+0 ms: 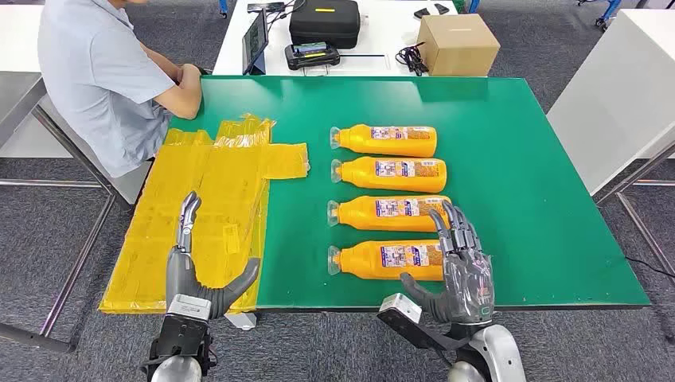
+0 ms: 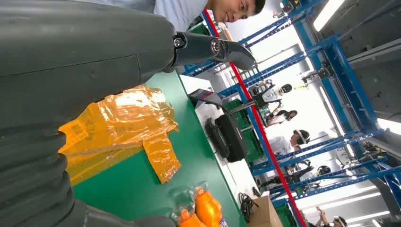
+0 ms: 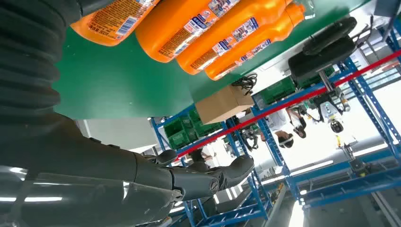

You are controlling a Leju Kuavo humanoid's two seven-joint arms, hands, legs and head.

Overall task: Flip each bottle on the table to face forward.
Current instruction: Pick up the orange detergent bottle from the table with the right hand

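Four orange bottles lie on their sides in a row on the green desk (image 1: 541,199), one behind the other from near to far. All the caps point left. The nearest bottle (image 1: 388,259) is close to the near edge. Next comes the second bottle (image 1: 390,212), then the third bottle (image 1: 390,174), and the farthest bottle (image 1: 386,141). Each one shows a printed label on top. I think they are lined up like this so the robot can roll them one by one.

The right hand (image 1: 462,267) is up over the right end of the nearest bottle. Its fingers are spread wide and it holds nothing. It does not touch the bottle. It looks ready to come down on that bottle, maybe to turn it. The labels are too small to read, so I cannot tell which bottles face the right way.

The left hand (image 1: 199,267) is wide too, with nothing in it. It is over the yellow plastic sheets (image 1: 215,199) on the left side of the desk, well apart from the bottles. It seems to be waiting out of the way.

A person (image 1: 103,72) sits at the far left corner with arms resting on the desk. Behind the desk are a black case (image 1: 324,22) and a cardboard box (image 1: 458,44).
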